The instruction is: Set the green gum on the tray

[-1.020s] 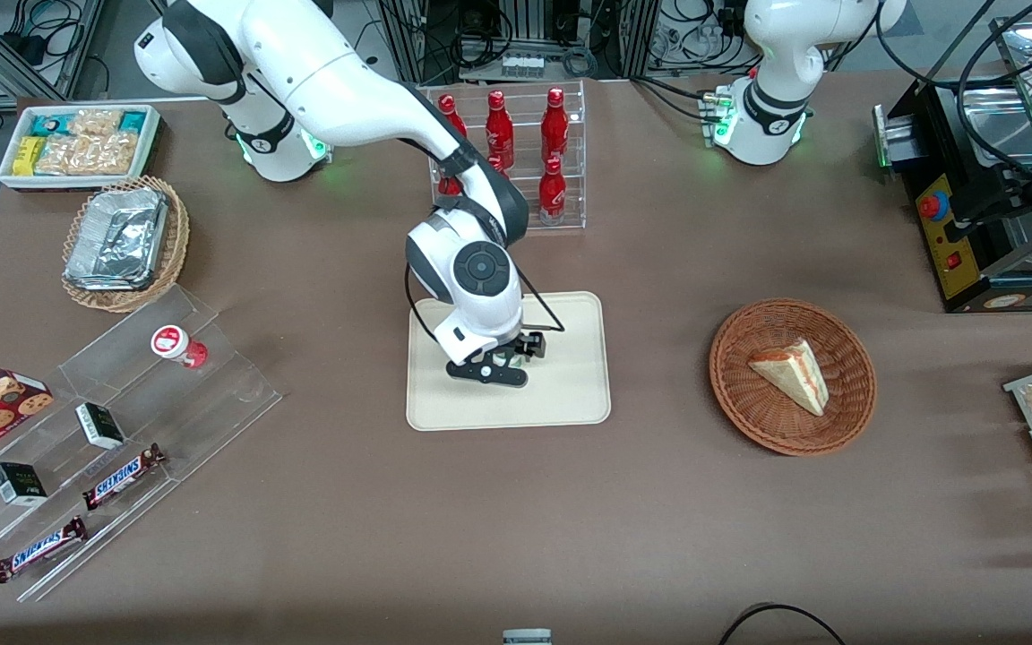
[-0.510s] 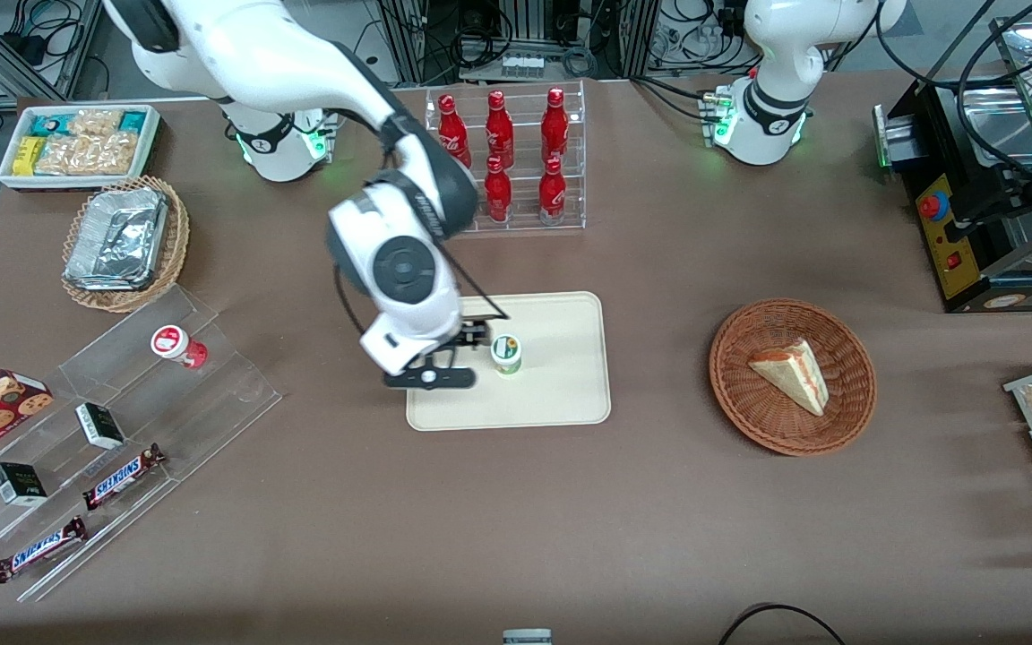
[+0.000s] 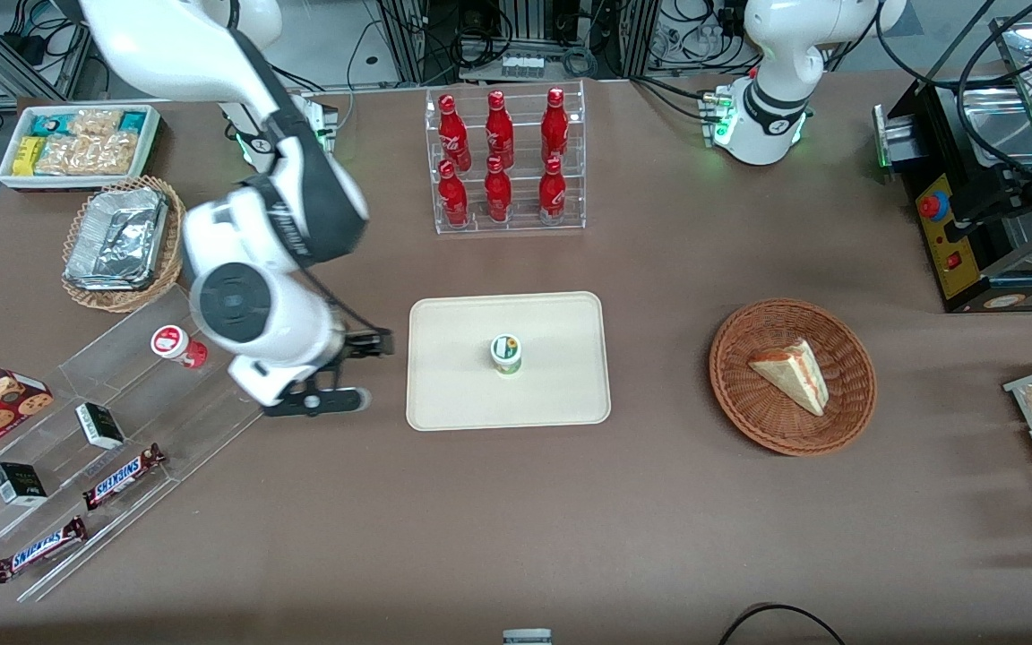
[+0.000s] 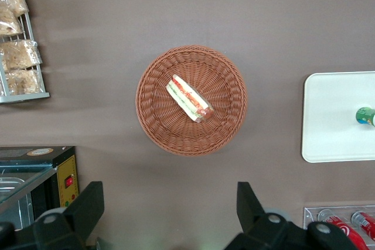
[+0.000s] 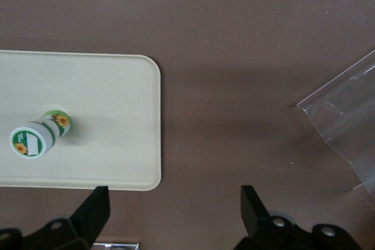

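Pincer: the black two-finger pincer [image 3: 350, 363] on the white right arm hangs over the brown worktop [image 3: 516, 520]. Its fingers [image 5: 94, 212] are spread wide apart and hold nothing.

Pincer's place: it is between the clear plastic step shelf [image 3: 122, 421] and the big flat cream tray [image 3: 570, 394], near the tray's edge but not over it.

Green gum: the small green bottle with a white round lid [image 3: 506, 354] stands upright on the cream tray, about in the middle. It stands alone, well apart from the pincer. The right wrist view shows the green bottle [image 5: 40, 136] on the tray [image 5: 117, 115] too, with a flower mark on its lid.

Step shelf: a small red bottle with a white lid [image 3: 177, 346] sits on the clear shelf, beside the arm. Two Snickers bars [image 3: 122, 475] and two small dark boxes [image 3: 99, 425] lie on the lower steps.

Farther from the front camera: six red drink bottles [image 3: 498, 157] stand in a clear rack.

Toward the parked arm's end: a round brown wicker basket [image 3: 847, 421] holds a sandwich wedge [image 3: 789, 372].
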